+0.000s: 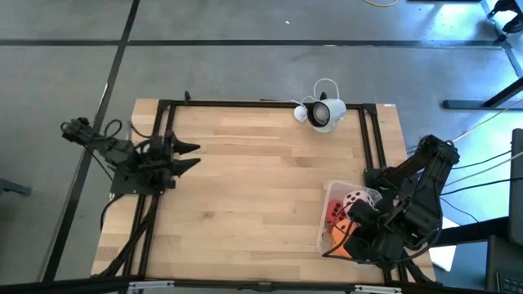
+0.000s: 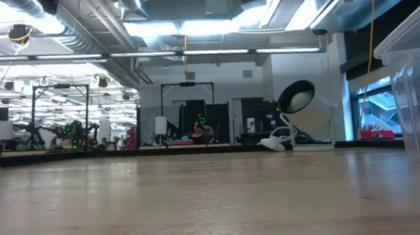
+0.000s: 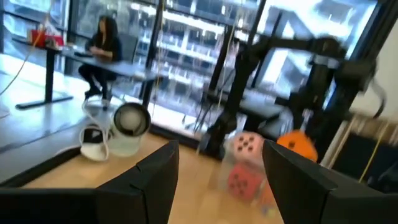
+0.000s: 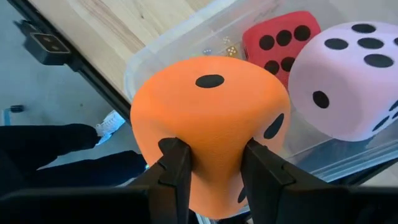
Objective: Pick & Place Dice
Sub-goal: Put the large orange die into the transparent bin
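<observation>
With our right gripper (image 4: pixel 211 163) pinching an orange die (image 4: pixel 210 124) above the bin (image 1: pixel 324 220) and the left gripper (image 1: pixel 193 155) spread idle, we judged the soft die might squirm loose.

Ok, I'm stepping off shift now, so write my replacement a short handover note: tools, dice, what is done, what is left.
Right tool: shut on an orange die, held at the clear bin on the table's right side.
Left tool: open, waiting at the table's left edge.
In the bin: red die and pink die. A fourth die cannot be confirmed.
Done: orange die gripped.
Left: whether it is going into or out of the bin cannot be told; no dice lie on the bare table.
</observation>
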Tool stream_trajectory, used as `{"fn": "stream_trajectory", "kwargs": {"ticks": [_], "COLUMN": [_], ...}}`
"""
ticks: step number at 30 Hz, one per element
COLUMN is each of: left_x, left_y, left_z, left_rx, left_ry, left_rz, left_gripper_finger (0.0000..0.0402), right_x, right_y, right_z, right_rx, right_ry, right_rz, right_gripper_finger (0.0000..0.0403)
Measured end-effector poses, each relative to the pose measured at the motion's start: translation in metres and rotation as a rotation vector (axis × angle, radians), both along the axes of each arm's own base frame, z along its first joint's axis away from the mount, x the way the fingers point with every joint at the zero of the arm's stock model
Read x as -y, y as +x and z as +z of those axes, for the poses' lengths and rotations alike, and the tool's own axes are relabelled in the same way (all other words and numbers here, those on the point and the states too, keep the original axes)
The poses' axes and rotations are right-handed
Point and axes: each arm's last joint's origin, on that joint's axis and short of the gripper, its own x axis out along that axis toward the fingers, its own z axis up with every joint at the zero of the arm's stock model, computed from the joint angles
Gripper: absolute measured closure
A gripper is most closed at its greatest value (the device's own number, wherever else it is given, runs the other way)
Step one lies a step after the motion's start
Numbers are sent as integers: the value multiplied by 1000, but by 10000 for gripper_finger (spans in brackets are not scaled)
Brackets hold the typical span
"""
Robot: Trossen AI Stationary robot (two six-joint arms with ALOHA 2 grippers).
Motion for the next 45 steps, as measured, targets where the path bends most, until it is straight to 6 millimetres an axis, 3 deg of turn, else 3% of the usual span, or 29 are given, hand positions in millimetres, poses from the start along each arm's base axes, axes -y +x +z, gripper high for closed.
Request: {"fn": "stream_trajectory", "kwargs": {"ticks": [10,21,35,41,45], "left_x": [-2,-3,-7,-9,-11], "left_y": [-14,-14,-10,-7,-7], "left_z": [-48,-104,-138,-141,-142], "left_rx": [-40,-36,-21,-43,-51], "left_ry": [30,-39,-82,-65,-52], "left_rz": [4,1,-26,3,32], "left_gripper_finger": [178,178,178,178,178], "right_x": [-4,-1,-3,-2,-8], "right_y": [4,8,9,11,16], "right_z": [-20,-21,-20,-21,-33], "right_rx": [-16,-18,3,14,-20], "right_ry": [2,3,16,1,-36], "right_rz": [-18,-44,-42,-50,-32], "right_gripper_finger": [310,313,325,332,352]}}
